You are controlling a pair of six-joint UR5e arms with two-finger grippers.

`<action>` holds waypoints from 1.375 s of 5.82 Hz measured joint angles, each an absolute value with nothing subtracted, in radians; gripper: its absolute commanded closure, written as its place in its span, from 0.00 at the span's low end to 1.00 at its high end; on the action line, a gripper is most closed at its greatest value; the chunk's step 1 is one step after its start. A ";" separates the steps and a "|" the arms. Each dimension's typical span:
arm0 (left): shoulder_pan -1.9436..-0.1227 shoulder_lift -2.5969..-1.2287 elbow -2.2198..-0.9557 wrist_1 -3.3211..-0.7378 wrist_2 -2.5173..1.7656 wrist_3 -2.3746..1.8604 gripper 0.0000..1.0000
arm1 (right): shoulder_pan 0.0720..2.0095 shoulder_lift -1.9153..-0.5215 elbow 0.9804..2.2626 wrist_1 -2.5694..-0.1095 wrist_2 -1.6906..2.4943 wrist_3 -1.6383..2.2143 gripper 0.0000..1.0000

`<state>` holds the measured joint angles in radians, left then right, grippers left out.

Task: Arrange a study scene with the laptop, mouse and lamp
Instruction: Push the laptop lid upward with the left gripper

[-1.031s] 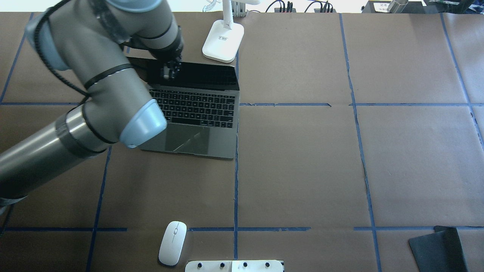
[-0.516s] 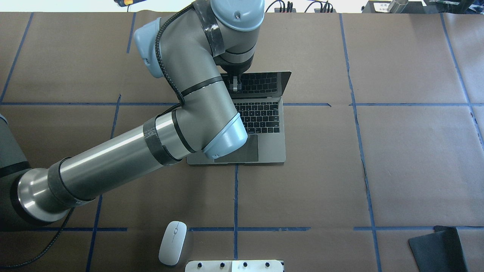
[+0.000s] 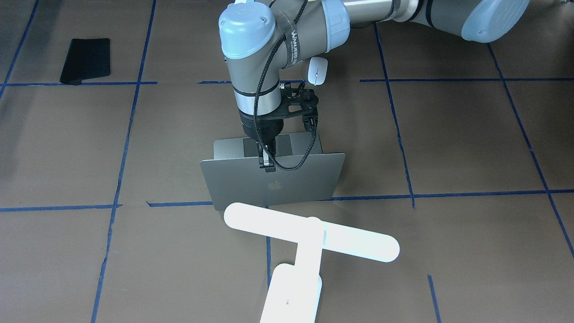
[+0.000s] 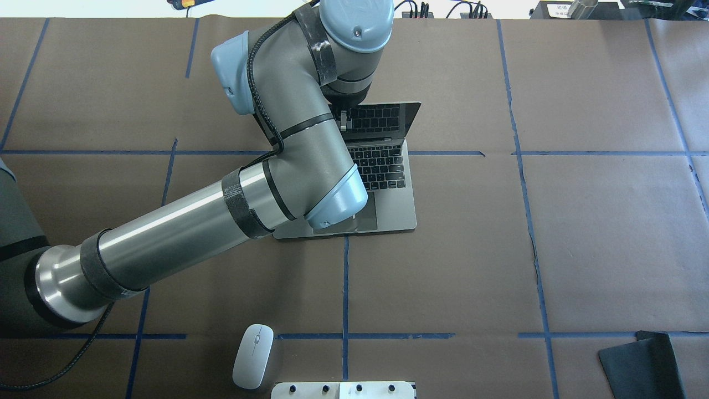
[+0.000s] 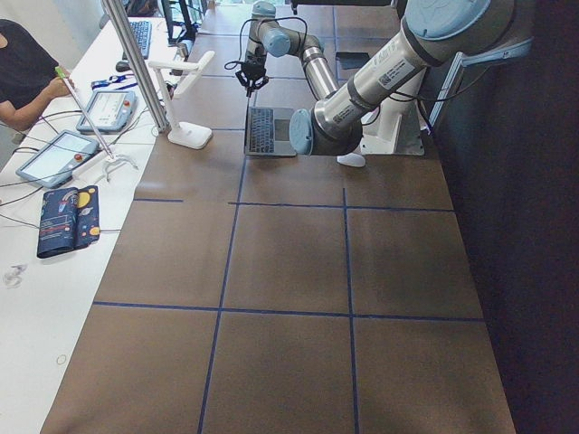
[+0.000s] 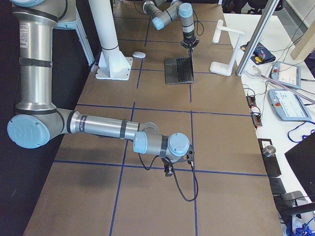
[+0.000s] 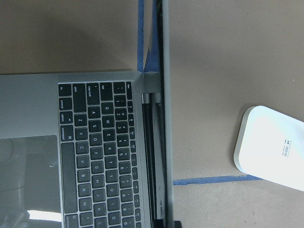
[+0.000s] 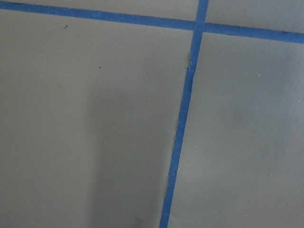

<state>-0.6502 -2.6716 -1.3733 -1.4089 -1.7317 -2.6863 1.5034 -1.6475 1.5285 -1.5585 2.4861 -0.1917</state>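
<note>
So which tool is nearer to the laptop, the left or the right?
Left. The left tool pinches the top edge of the laptop lid; the right tool hangs far away, toward the table end.

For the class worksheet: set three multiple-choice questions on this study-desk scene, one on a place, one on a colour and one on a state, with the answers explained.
1. Where does the mouse lie relative to the laptop?
A) on its trackpad
B) on the table, nearer the robot, apart from it
C) on its lid

2. What colour is the lamp?
A) black
B) white
C) red

3. What state is the laptop in?
A) shut flat
B) open, lid unheld
C) open, with the left gripper pinching the lid's top edge

Answers:
1 B, since the overhead view shows bare table between the two.
2 B, since its bar head, arm and base are all white.
3 C, since the lid stands up with the gripper closed on its edge.
</note>
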 measured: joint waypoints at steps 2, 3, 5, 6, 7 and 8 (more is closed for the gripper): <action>-0.650 -2.675 -1.362 -1.434 -1.729 -2.650 0.92 | 1.503 -1.647 1.528 -1.559 2.487 -0.192 0.00; -0.650 -2.675 -1.354 -1.439 -1.729 -2.645 0.84 | 1.503 -1.647 1.527 -1.559 2.487 -0.192 0.00; -0.653 -2.672 -1.350 -1.440 -1.728 -2.642 0.67 | 1.503 -1.647 1.525 -1.559 2.487 -0.192 0.00; -0.656 -2.671 -1.349 -1.441 -1.726 -2.640 0.65 | 1.503 -1.648 1.525 -1.559 2.487 -0.192 0.00; -0.658 -2.671 -1.348 -1.445 -1.723 -2.639 0.47 | 1.503 -1.647 1.525 -1.559 2.487 -0.192 0.00; -0.668 -2.671 -1.349 -1.450 -1.722 -2.636 0.45 | 1.503 -1.648 1.525 -1.559 2.487 -0.191 0.00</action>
